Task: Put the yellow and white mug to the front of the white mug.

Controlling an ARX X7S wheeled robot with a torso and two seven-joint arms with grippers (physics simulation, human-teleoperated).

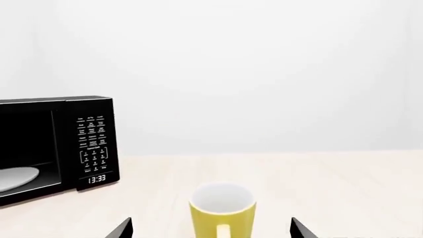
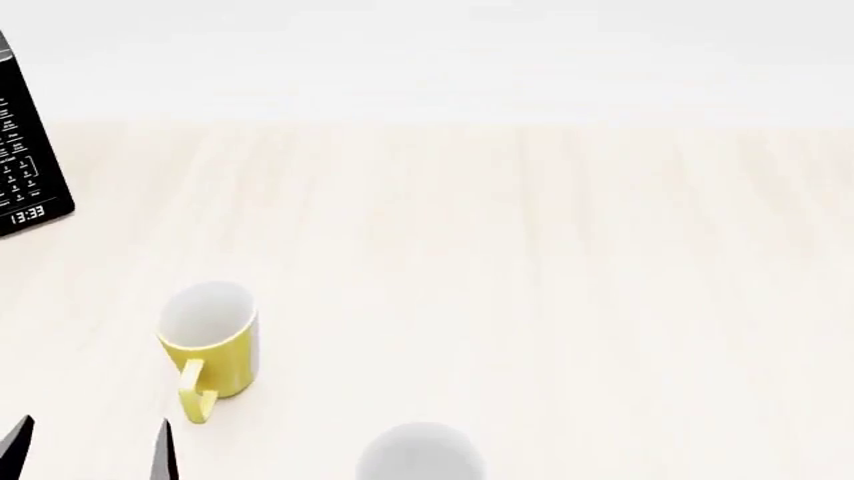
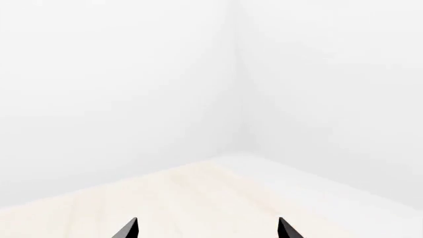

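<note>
While the far left of the head view is taken by the edge of a black microwave [image 2: 27, 170], the business of the task lies nearer the robot. At the bottom left corner the left gripper [image 2: 91, 450] shows only as two dark fingertips, spread apart and holding nothing. Just ahead of them and a little to their right stands the yellow and white mug [image 2: 211, 350], upright on the pale wooden table [image 2: 561, 280], its yellow handle turned back toward the robot. The left wrist view agrees: the mug [image 1: 223, 210] sits between the open jaws and slightly beyond them, handle facing the camera, not yet touched.

Further right, at the bottom edge of the head view, the rim of the white mug [image 2: 420, 455] is just in sight, near the yellow one but apart from it, and closer to the robot. The rest of the table to the right is bare wood.

The right gripper [image 3: 206, 229] appears only in its own wrist view, fingertips parted and empty, looking at a corner of the table and the white walls; it seems to play no part yet.

By my reading, this is the approach before the grasp. The next move calls for the left arm to ease forward until the fingers flank the mug's body, clear of the handle, then close. After that the mug must be lifted and carried around to the front of the white mug, without knocking it.
</note>
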